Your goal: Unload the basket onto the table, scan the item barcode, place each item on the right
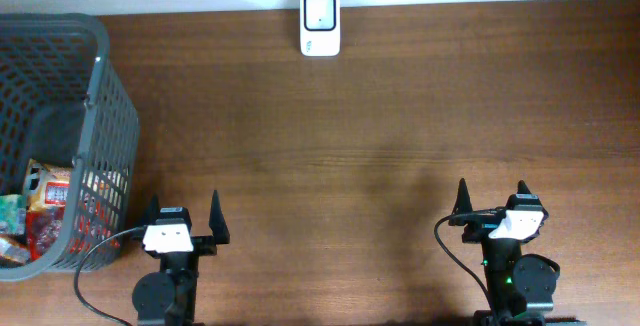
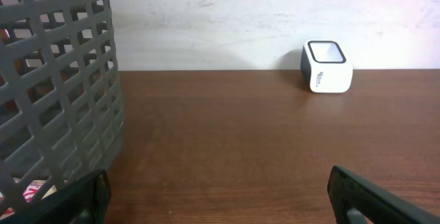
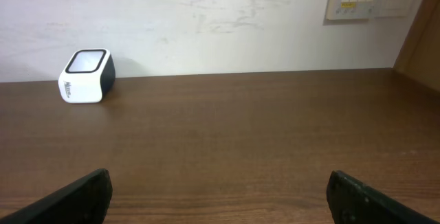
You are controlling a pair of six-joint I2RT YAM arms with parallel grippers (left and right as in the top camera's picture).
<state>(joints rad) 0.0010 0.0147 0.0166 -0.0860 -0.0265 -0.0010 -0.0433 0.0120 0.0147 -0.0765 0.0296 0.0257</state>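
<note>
Basket cut off at the edge — packets inside half-hidden, labels unreadable.

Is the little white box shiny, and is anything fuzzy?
Overhead: the scanner window glows bright, and there is no glare on the table. Left wrist: the scanner is sharp, with a soft shadow beside it on the wall. Right wrist: the scanner's top is washed-out white; the dark fingers at the bottom are blurry.
</note>
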